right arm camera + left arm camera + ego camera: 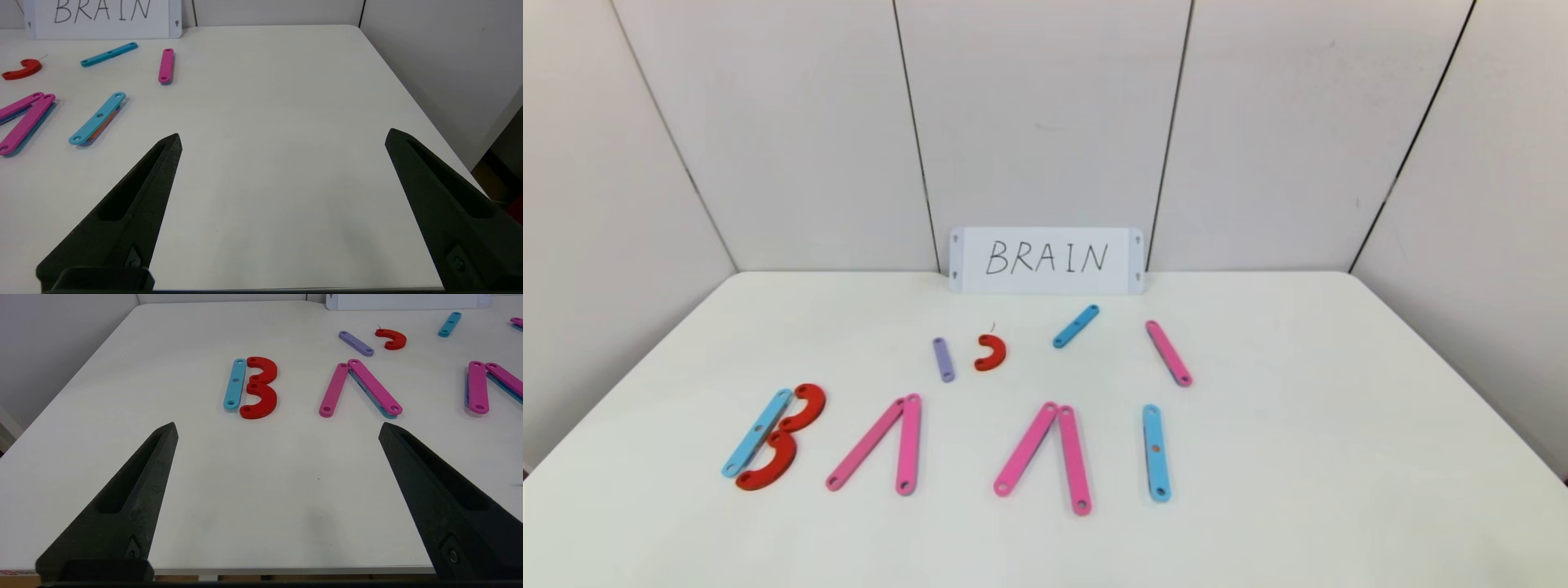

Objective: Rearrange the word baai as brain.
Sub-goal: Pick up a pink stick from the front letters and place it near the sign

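Note:
The word lies in a row on the white table [1339,425]. The B [776,433] is a blue strip with two red curves; it also shows in the left wrist view [255,388]. Two pink inverted V's [878,445] [1049,457] come after the B. A blue strip [1156,452] is the I, also in the right wrist view [97,118]. Behind the row lie a purple strip [943,359], a red curve [992,353], a blue strip [1076,326] and a pink strip [1169,353]. My left gripper [278,430] and right gripper [282,141] are open and empty over the table's front edge.
A white card [1046,260] with BRAIN handwritten in black leans on the back wall. Grey wall panels close the table at the back and sides. The table's right corner and edge [408,94] show in the right wrist view.

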